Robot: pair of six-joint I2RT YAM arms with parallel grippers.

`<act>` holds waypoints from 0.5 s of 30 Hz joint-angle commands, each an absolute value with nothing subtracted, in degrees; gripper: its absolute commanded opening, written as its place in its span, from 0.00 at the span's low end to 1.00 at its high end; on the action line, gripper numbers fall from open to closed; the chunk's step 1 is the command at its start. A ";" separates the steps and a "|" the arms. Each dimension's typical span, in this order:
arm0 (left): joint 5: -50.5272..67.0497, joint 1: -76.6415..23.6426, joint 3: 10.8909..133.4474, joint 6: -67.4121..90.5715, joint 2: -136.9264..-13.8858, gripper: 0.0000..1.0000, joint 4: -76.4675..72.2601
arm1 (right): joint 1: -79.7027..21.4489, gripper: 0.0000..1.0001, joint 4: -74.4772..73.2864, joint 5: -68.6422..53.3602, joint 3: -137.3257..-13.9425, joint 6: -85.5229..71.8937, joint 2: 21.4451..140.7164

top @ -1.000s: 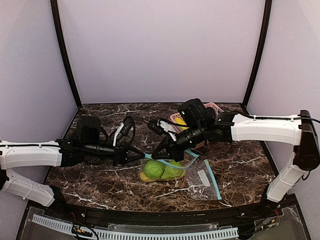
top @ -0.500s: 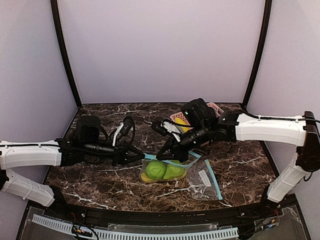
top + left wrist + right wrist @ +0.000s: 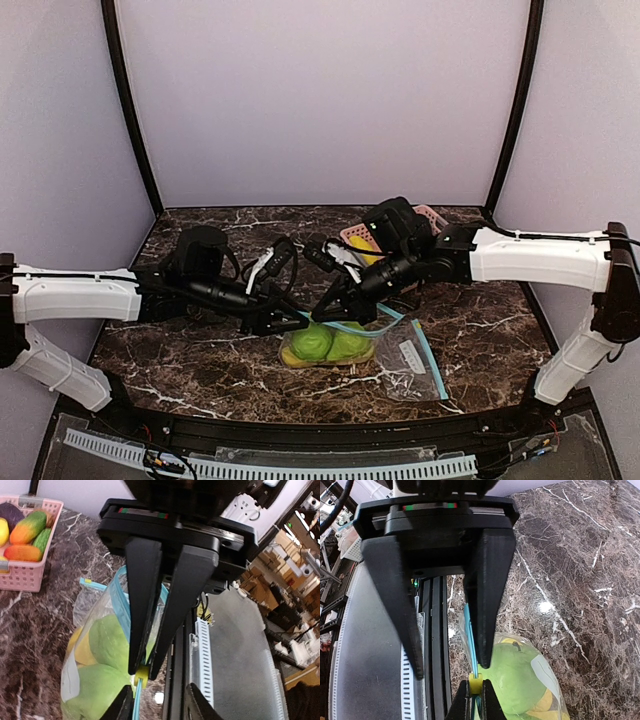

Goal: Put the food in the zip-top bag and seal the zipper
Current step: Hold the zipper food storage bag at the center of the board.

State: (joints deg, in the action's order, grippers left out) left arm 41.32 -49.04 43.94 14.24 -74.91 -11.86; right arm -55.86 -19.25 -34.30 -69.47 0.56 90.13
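Note:
The zip-top bag (image 3: pixel 400 358) lies flat near the front with green and yellow food (image 3: pixel 328 342) inside. Its blue zipper strip (image 3: pixel 120 602) runs up to a small yellow slider (image 3: pixel 475 682). My left gripper (image 3: pixel 475 689) is shut on that slider at the bag's left end, and shows in the top view (image 3: pixel 324 310) too. Facing it, my right gripper (image 3: pixel 159 704) stands open, its fingers either side of the zipper strip just below the slider and holding nothing; from above it sits at the bag's left corner (image 3: pixel 300 322). The green fruit (image 3: pixel 522 680) presses against the clear plastic.
A pink lattice basket (image 3: pixel 22 577) stands at the back behind the right arm (image 3: pixel 520 255), holding an orange-green fruit (image 3: pixel 30 526), a green one (image 3: pixel 43 539) and a dark purple one (image 3: pixel 11 516). The table's black front rail (image 3: pixel 320 432) runs close below the bag.
The left gripper is now shut on the slider and its arm has slid right toward the bag's corner. The right gripper stands open, barely moved.

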 commanded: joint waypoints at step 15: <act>40.00 -47.13 41.27 14.51 -72.82 0.01 -12.96 | -55.45 0.00 -19.45 -32.48 -67.80 0.59 88.45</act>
State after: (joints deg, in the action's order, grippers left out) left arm 39.33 -48.49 43.18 14.39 -75.26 -12.47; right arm -55.88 -18.79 -34.79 -69.01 0.34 90.11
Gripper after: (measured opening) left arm 0.008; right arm 0.035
